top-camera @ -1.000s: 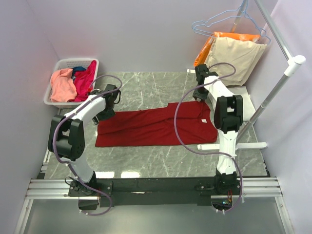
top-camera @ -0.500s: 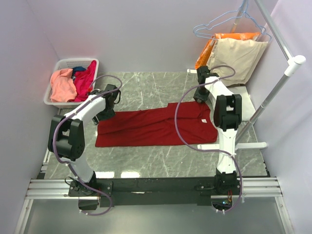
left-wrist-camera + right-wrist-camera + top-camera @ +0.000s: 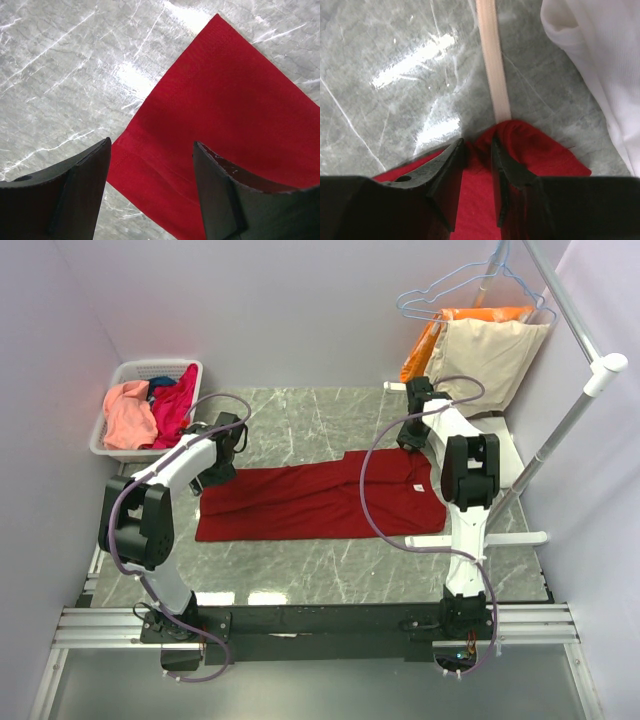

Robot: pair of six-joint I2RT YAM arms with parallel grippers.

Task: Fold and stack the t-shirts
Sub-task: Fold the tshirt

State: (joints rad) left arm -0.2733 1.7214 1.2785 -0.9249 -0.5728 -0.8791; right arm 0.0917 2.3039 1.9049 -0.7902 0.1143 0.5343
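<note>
Right gripper [image 3: 479,141], jaws just narrowed, is closing on the dark red t-shirt [image 3: 300,505] at its far edge; left gripper [image 3: 151,145] hangs open, so the fold seems about to begin.

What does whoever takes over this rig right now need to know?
Left gripper: open, over the left end of the dark red t-shirt, holding nothing.
Right gripper: closing on a fold at that shirt's far right edge.
The shirt lies spread on the table; salmon-pink t-shirt and magenta t-shirt are in the basket.
Done: no stack yet.
Left: fold this one, then the rest.
</note>
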